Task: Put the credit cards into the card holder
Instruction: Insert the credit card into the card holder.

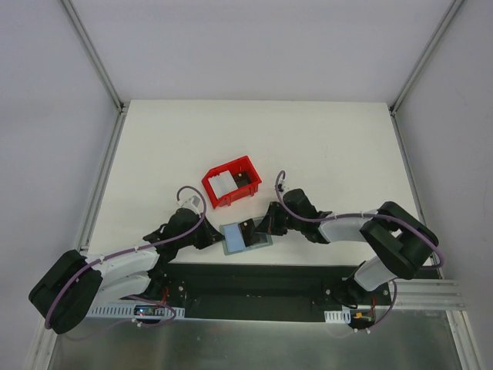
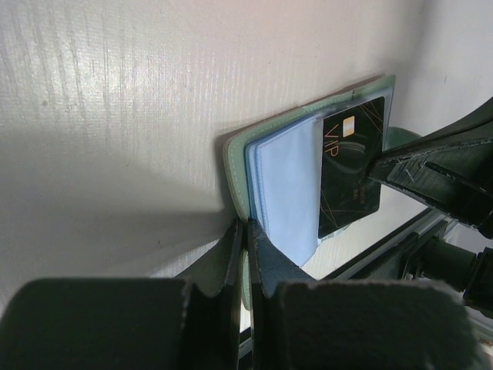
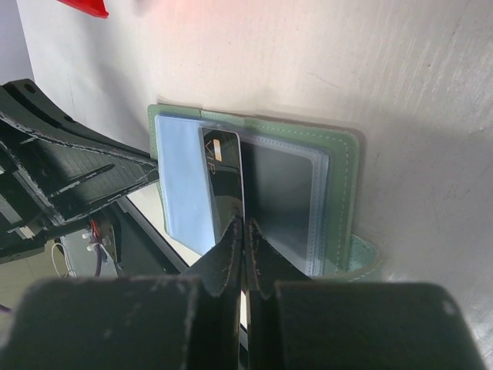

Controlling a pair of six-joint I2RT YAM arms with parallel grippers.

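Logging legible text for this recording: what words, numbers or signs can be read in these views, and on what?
"VIP": gold letters on the dark card, next to its gold chip. The card is held by the right gripper, tilted over the open card holder.
Right wrist view: the same card's lettering, above the right gripper, is too skewed to read.
Red bin: its contents are too small to show any print.
No other text shows.

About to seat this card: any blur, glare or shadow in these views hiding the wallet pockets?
Left wrist: dark glossy plastic card sharp, lettering readable; left tool blurred; shadow beside grey-green folding wallet. Right wrist: right tool blurred, wallet sharp. Top external: even light.
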